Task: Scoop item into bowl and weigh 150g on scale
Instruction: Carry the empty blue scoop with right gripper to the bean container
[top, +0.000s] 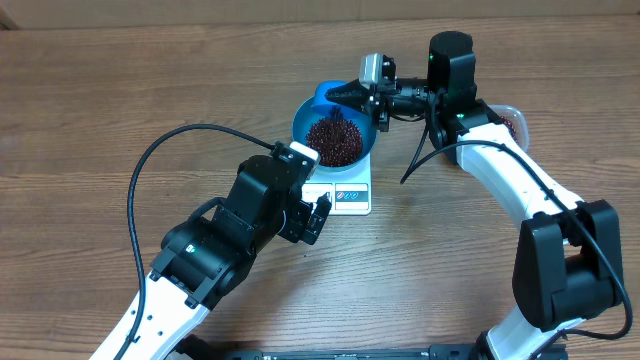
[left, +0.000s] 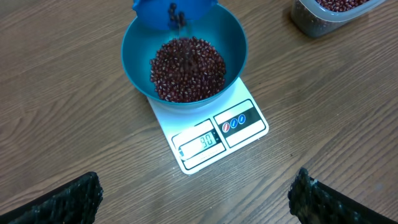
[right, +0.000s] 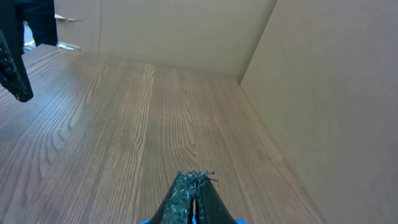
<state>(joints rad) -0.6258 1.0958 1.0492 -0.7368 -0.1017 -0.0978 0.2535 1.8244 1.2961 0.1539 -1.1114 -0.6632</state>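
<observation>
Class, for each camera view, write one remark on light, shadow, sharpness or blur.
Overhead view: even light, soft shadows on the table. Left wrist view: the scale display is crisp, beans dropping from the scoop smear, left tool dark and soft in the bottom corners. Right wrist view: wood grain clear, shut right tool dark at the bottom edge.

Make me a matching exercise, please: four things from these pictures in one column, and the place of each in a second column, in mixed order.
1 bowl
2 scale
3 clear container
4 scoop

a on the table, under the bowl
b on the table, apart from the scale
c above the bowl's rim
d on the scale

Pairs: 1-d, 2-a, 3-b, 4-c
</observation>
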